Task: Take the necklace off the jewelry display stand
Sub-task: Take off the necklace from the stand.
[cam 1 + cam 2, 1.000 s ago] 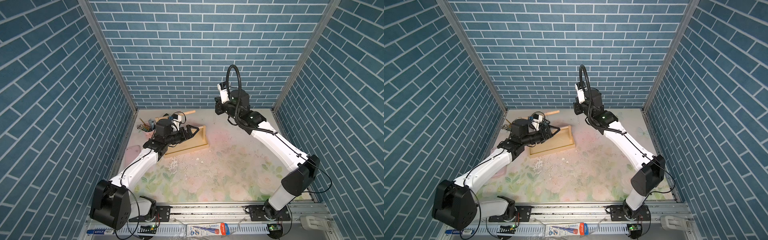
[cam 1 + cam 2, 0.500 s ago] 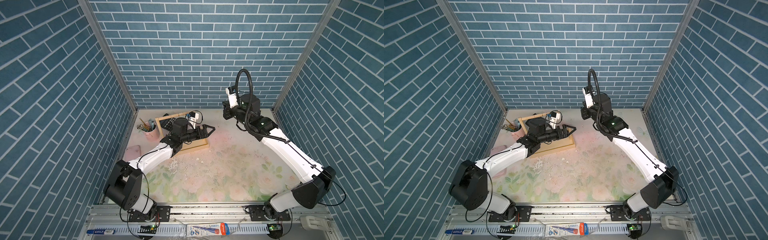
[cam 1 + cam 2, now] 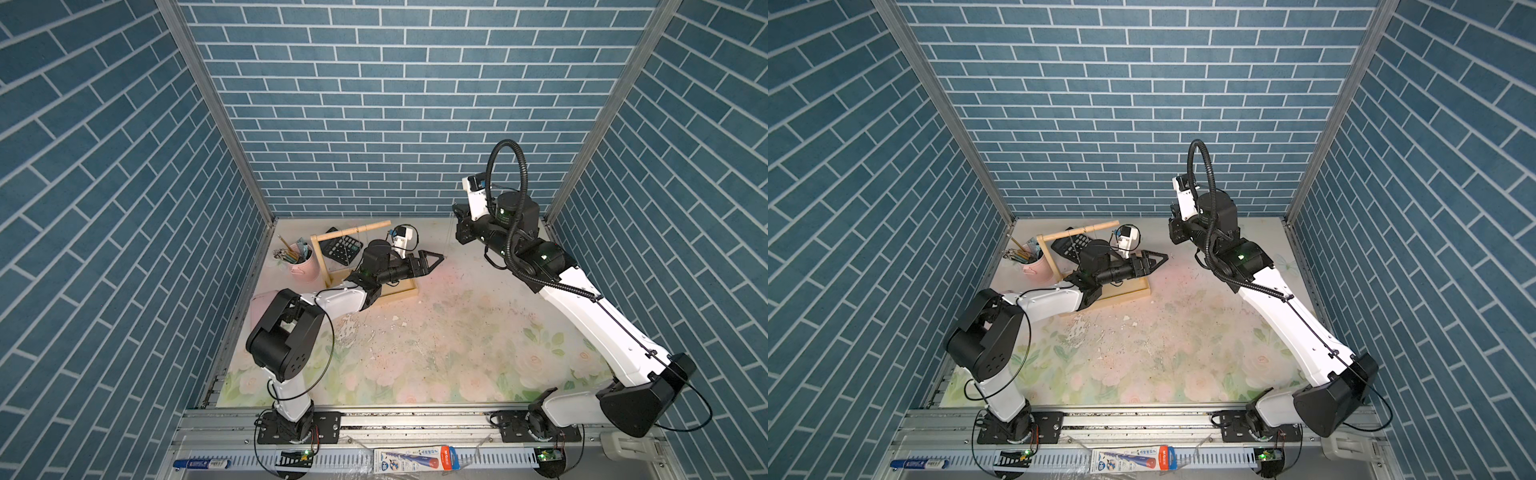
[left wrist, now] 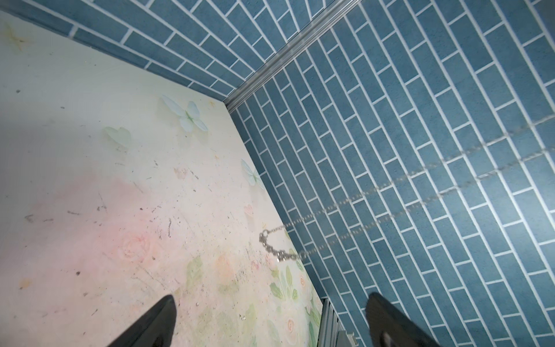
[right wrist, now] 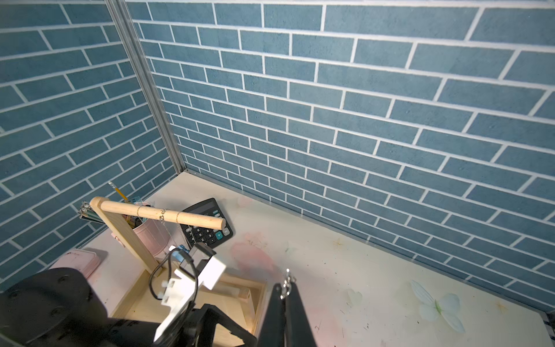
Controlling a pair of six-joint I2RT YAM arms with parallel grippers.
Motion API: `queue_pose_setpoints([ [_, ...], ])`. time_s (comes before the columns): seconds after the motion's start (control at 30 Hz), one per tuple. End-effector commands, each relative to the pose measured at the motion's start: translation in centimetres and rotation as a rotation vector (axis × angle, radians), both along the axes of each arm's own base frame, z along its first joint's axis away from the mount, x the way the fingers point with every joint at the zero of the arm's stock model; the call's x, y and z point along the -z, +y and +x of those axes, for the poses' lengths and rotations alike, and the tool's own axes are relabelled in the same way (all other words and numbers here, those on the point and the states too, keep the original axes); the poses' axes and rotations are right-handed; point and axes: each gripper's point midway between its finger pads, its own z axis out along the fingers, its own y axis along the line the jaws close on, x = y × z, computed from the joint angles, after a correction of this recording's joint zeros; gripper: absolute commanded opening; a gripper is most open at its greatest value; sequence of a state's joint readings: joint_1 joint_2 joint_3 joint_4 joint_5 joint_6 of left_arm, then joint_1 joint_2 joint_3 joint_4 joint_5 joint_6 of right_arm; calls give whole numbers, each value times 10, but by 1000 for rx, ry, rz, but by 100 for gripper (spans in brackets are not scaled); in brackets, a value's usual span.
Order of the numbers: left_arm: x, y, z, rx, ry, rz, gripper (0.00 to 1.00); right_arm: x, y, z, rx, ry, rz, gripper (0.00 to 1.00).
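- R end effector (image 5: pixel 284 296) pressed together, pinching necklace (image 4: pixel 271 249) chain.
- Necklace hangs in air, well apart from jewelry display stand (image 5: pixel 126 231), off its dowel's free-end side.
- L end effector (image 4: pixel 271 300) spread, tips just past stand's tray; necklace loop dangles ahead of it.
- Other chains (image 5: pixel 162 212) on dowel; calculator (image 5: pixel 207 223), pink cup (image 5: pixel 151 237) behind stand.

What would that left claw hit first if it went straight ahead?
Probably the necklace dangling ahead of the left gripper, though depth is unclear; behind it, the brick wall.
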State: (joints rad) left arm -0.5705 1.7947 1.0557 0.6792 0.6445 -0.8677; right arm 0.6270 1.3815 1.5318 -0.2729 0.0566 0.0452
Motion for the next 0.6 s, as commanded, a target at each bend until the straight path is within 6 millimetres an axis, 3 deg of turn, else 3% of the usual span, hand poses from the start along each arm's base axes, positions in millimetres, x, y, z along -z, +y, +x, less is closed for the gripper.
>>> queue_pose_setpoints([
  [0.0, -33, -13, -1, 58, -122, -78, 99, -1, -5, -9, -16, 6, -4, 0],
  [0.2, -34, -25, 0, 112, -156, -106, 97, -4, -8, -14, -26, 4, -2, 0],
  [0.57, -31, -42, -5, 192, -190, -130, 82, -1, -11, -16, -25, 6, -6, 0],
])
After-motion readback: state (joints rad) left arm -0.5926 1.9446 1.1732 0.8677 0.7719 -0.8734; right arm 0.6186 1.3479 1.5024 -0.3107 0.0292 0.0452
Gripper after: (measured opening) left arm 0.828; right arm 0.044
